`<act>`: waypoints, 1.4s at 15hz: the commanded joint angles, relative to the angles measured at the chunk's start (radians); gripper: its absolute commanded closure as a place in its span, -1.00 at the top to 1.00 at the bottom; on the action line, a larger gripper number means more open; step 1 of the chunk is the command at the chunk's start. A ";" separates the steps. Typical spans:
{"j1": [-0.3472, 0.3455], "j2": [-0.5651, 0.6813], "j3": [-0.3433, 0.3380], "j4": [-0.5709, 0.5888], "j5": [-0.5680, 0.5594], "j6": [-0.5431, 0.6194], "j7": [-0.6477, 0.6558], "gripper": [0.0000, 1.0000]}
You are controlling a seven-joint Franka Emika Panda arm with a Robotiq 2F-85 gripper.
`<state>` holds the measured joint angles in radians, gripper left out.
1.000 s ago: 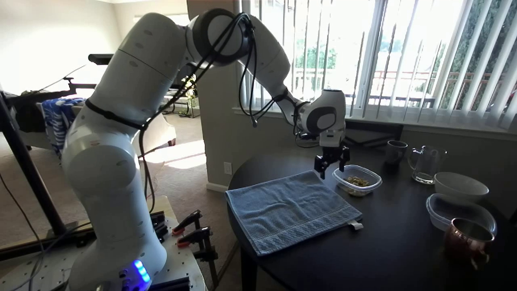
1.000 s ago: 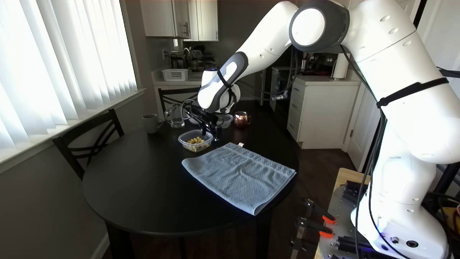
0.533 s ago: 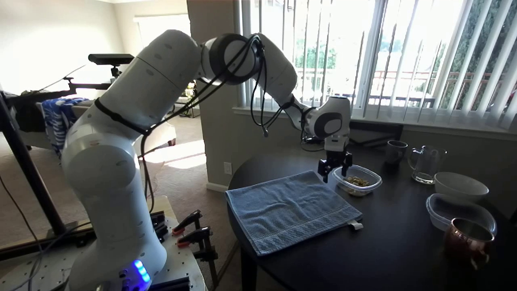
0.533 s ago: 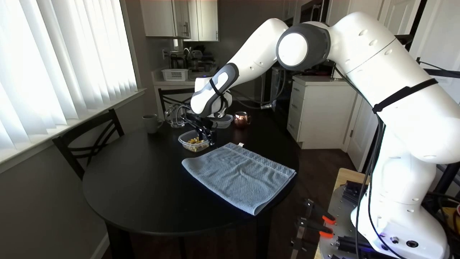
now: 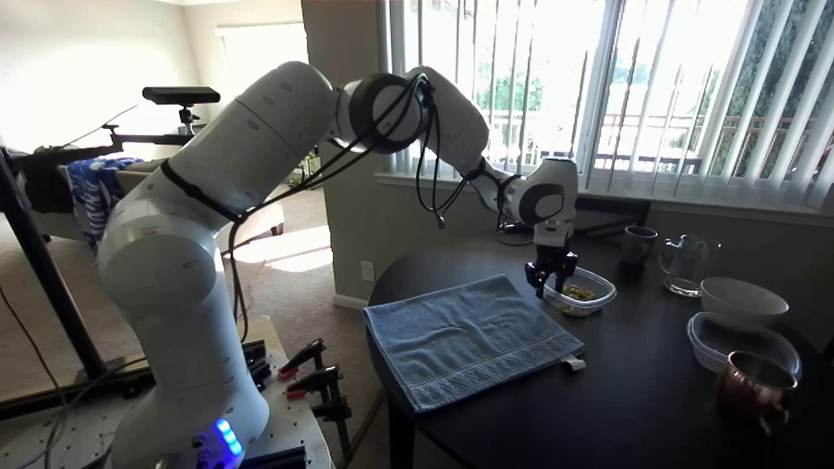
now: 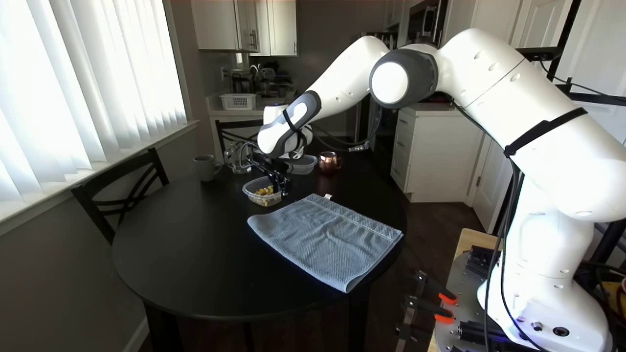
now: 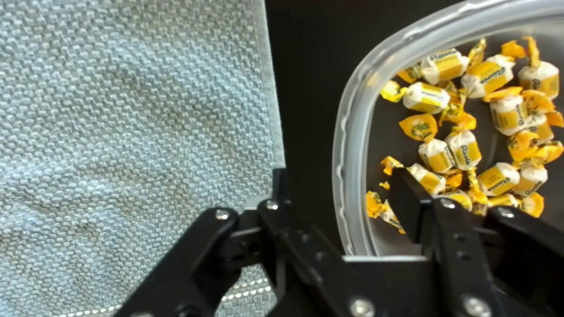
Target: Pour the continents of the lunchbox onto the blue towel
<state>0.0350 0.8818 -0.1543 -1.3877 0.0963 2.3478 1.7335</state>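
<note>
While the wrist view takes in the towel and the box, an exterior view adds, from left to right on the box's right side, a mug, a jug, a tub, a bowl and a copper cup on the desk. In the wrist view, the towel lies left of the box, a strip of desk between. Next is the gripper, its fingers well parted, one outside the box and the other over its inside, the box's wall between them; whether either touches it cannot be told. The box itself holds yellow-and-white sweets, several reading "Ricola". Both exterior views show that print too small to read; the towel's tag shows there too.
</note>
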 commanded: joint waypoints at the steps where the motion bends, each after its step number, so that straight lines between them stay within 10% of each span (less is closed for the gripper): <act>1: -0.011 0.016 0.007 0.040 0.022 -0.025 0.027 -0.38; 6: -0.011 0.016 0.014 0.047 0.023 -0.018 0.032 -0.88; 21: 0.110 -0.147 -0.116 -0.011 -0.150 -0.129 0.245 -0.87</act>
<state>0.1169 0.8115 -0.2389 -1.3412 0.0073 2.2814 1.9060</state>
